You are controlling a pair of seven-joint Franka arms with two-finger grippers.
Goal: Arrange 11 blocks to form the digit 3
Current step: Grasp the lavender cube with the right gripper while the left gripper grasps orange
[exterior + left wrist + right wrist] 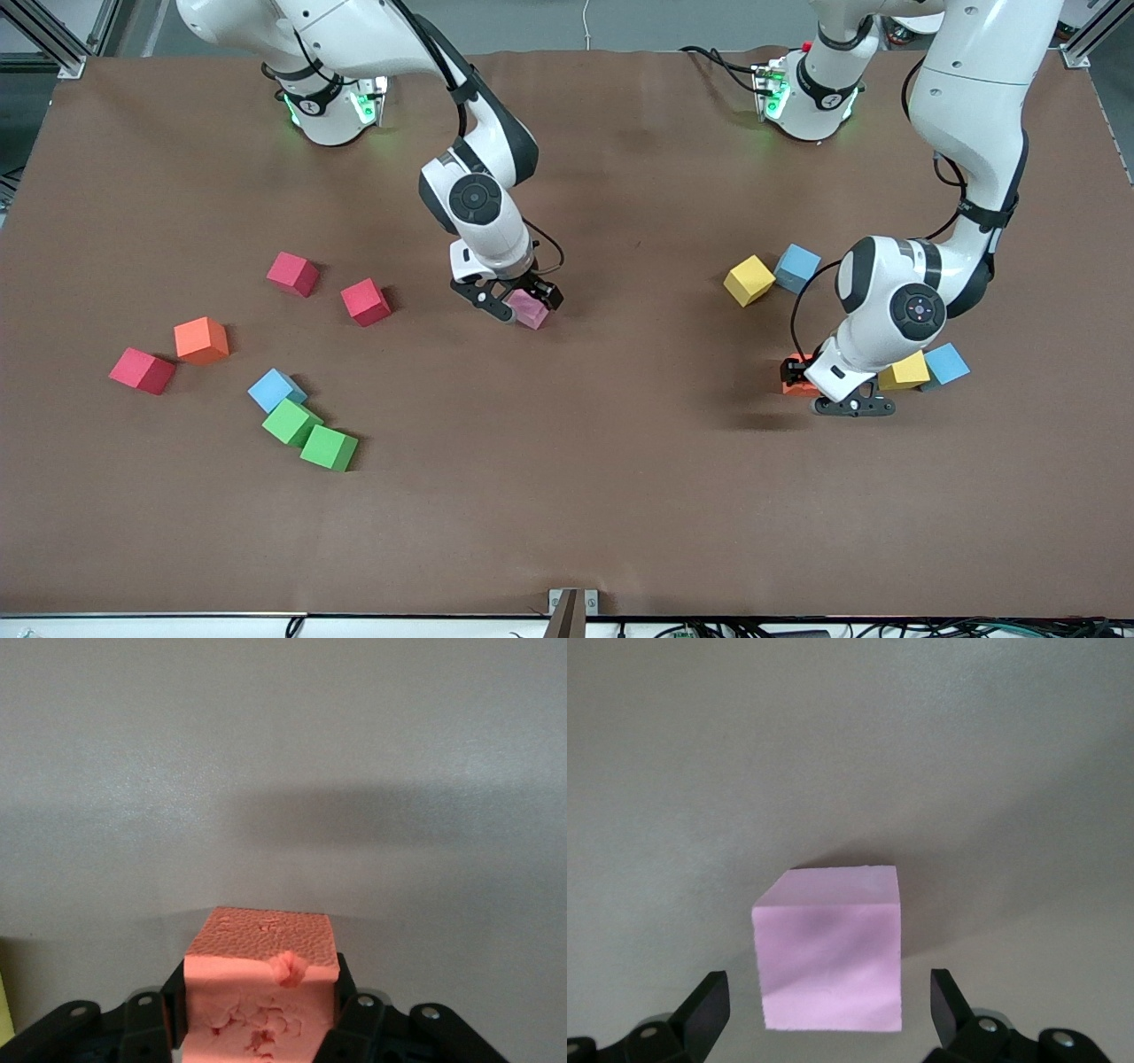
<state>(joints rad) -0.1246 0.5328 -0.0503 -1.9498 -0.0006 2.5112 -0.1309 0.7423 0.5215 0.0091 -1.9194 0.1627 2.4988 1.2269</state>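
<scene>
Grippers at two cubes

Left gripper (802,377) sits low at the left arm's end of the table, its fingers (354,1014) pressed against both sides of an orange cube (262,979). Touching that arm at about 3 o'clock from the grip are a yellow cube (904,370) and a blue cube (946,362) side by side. Another yellow (749,280) and blue (797,267) pair lies at 12 o'clock, well apart.

Right gripper (523,306) is down mid-table, jaws wide, straddling the pink cube (830,948) with gaps on both sides; nothing is held.

From the pink cube, two red cubes (366,301) (293,273) lie at 9 o'clock. At 8 o'clock, toward the right arm's end, are an orange cube (202,340), a third red (142,370), a blue (275,389) and two green cubes (291,422) (329,447), the last three touching. No digit 3 is formed.
</scene>
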